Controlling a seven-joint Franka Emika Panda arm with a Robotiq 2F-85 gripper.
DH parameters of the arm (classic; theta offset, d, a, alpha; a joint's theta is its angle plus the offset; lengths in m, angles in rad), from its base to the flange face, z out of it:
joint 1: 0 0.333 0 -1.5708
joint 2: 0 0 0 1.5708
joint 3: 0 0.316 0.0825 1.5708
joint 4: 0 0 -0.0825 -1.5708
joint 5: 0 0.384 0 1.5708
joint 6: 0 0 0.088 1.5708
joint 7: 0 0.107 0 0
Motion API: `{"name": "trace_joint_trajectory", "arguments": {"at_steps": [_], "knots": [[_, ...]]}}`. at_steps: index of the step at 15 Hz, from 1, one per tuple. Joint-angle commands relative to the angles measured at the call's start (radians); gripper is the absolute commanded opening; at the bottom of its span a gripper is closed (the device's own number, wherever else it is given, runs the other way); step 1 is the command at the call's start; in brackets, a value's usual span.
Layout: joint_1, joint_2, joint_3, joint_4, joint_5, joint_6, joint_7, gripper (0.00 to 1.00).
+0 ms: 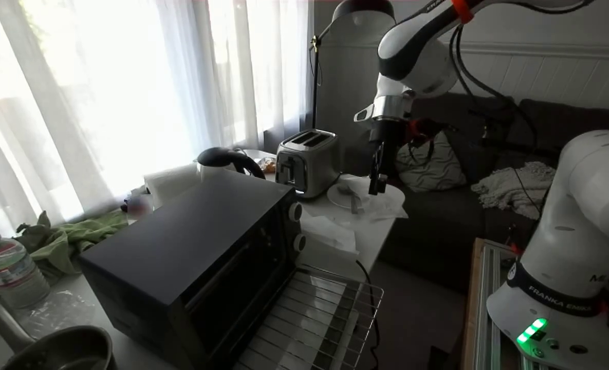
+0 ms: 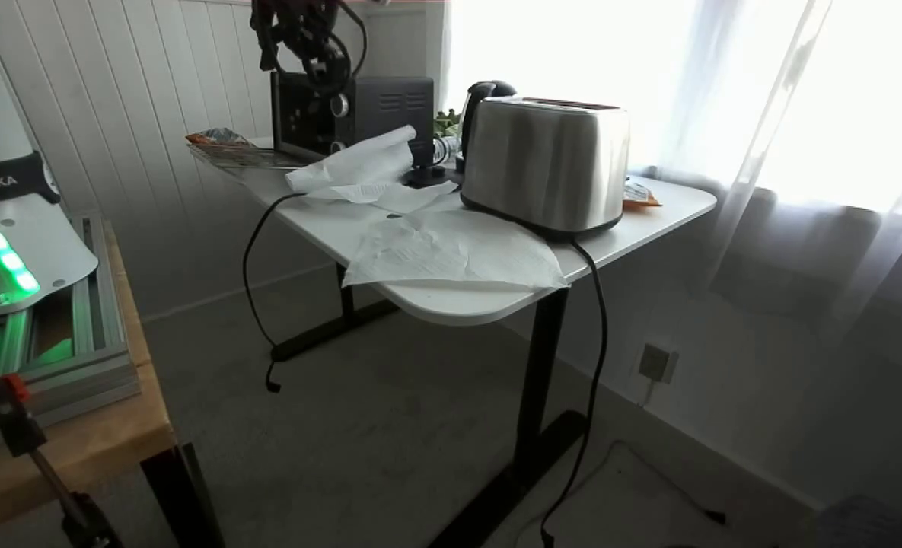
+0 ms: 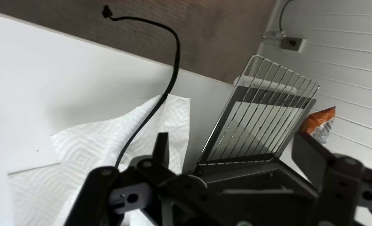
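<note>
My gripper (image 3: 233, 142) stands open in the wrist view, its two fingers wide apart and nothing held between them. In an exterior view the gripper (image 1: 377, 186) hangs in the air, its tips appearing in front of a white plate (image 1: 336, 198) with crumpled paper on it. Beyond the fingers in the wrist view lies a black toaster oven (image 3: 245, 172), its door down and a wire rack (image 3: 258, 125) out over it. Paper towel (image 3: 88, 150) spreads beside the oven, crossed by a black cord (image 3: 177, 53). Another exterior view cuts off the arm at the top.
A steel toaster (image 2: 542, 167) stands near the table's end, a black-handled kettle (image 1: 222, 156) behind the oven (image 1: 191, 226). A pot (image 1: 62, 352), water bottle (image 1: 11, 272) and green cloth (image 1: 78, 241) lie past the oven. An orange bag (image 3: 319, 121) sits by the rack.
</note>
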Motion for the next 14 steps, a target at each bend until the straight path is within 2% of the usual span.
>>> {"name": "trace_joint_trajectory", "arguments": {"at_steps": [1,9,11,14], "knots": [[-0.057,0.032,0.049,-0.002,0.023,-0.008,-0.037,1.0],[-0.068,0.029,0.071,0.008,0.022,-0.005,-0.031,1.0],[-0.067,0.066,0.071,0.0,0.014,-0.016,-0.097,1.0],[-0.09,0.12,0.039,-0.025,0.06,-0.085,-0.221,1.0]]}}
